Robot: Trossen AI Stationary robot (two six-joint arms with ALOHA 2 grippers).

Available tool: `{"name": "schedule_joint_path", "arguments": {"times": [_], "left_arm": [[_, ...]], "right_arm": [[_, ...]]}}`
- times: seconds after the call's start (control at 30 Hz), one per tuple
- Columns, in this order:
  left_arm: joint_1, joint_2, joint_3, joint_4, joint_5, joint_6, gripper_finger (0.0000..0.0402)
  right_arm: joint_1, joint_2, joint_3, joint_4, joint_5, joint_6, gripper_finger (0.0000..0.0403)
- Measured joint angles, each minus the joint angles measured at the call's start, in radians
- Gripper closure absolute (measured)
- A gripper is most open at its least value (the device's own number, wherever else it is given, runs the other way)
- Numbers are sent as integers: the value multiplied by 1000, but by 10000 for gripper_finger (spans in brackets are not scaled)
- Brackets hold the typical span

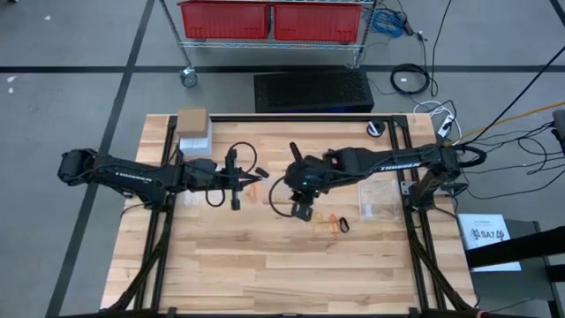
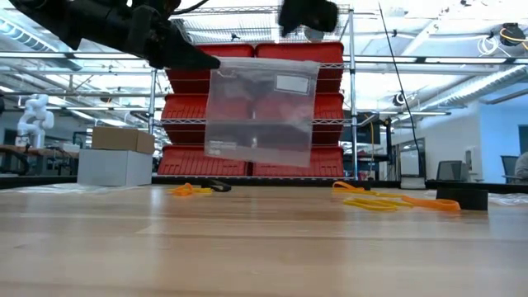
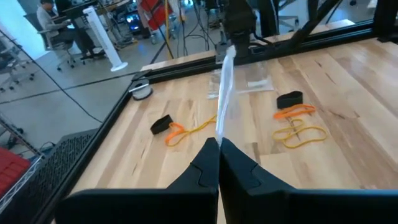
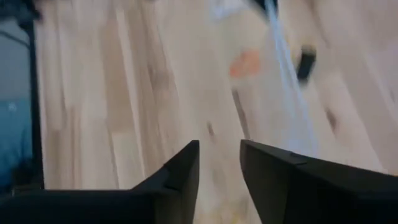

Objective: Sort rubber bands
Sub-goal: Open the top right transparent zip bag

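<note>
Overhead, both arms reach in toward the middle of the bench [image 1: 291, 265] from opposite sides. From nine o'clock comes the left claw [image 1: 236, 190], its fingers [image 3: 208, 165] pressed together on the edge of a clear plastic bag [image 2: 260, 111]. In the low view that bag hangs in the air above the wood, pinched at one upper corner, its bottom edge clear of the surface. From three o'clock comes the right claw [image 1: 303, 210], close to the bench centre; its own camera shows its two dark fingers [image 4: 180, 177] standing apart with bare wood between them and nothing in their grip.

Meanwhile the rubber bands [image 2: 388, 202] lie loose on the bench. Seen from above, one small cluster of orange and black loops sits at about four o'clock of the right claw, just beside it. A second little orange heap lies at about six o'clock of the left claw's fingertips. A cardboard box [image 1: 192, 119] rests on a white box near the bench's far left corner.
</note>
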Motion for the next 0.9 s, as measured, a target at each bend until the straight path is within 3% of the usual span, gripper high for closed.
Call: {"name": "schedule_joint_path", "arguments": {"times": [0.13,0.23,0.33,0.9], "left_arm": [[0,0,0,-2,4,0,400],[0,0,0,-3,8,0,400],[0,0,0,-3,9,-1,400],[0,1,0,-5,11,-6,400]], "right_arm": [[-1,16,0,79,101,-73,295],[-5,25,0,84,179,-105,340],[-15,44,0,97,181,-120,391],[-34,76,0,77,208,-131,403]]}}
